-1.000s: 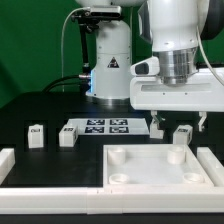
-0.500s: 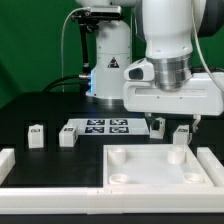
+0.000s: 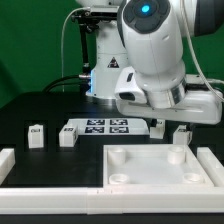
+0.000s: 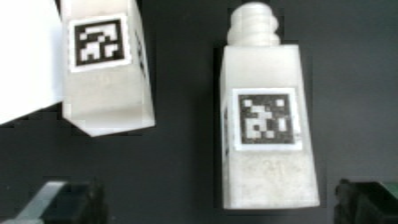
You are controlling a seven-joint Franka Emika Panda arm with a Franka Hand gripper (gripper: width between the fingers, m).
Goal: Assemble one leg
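"What's your gripper (image 4: pixel 214 199) doing?"

"Spread wide, gripping nothing. My fingertips (image 4: pixel 59 200) sit either side of the leg (image 4: pixel 267 115), clear of it."

"Where is that leg?"

"On the dark table (image 3: pixel 40 108), at the exterior view's right, just past the white panel's (image 3: pixel 150 172) far edge, with a second leg (image 4: pixel 107 70) just beside it."

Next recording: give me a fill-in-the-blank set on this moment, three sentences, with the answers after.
1. The wrist view shows ___ tagged white pieces side by side: the leg with its peg end showing, and a second leg.
2. The gripper is ___, holding nothing.
3. In the exterior view, the marker board lies on a ___ table.
Missing words: two; open; black.
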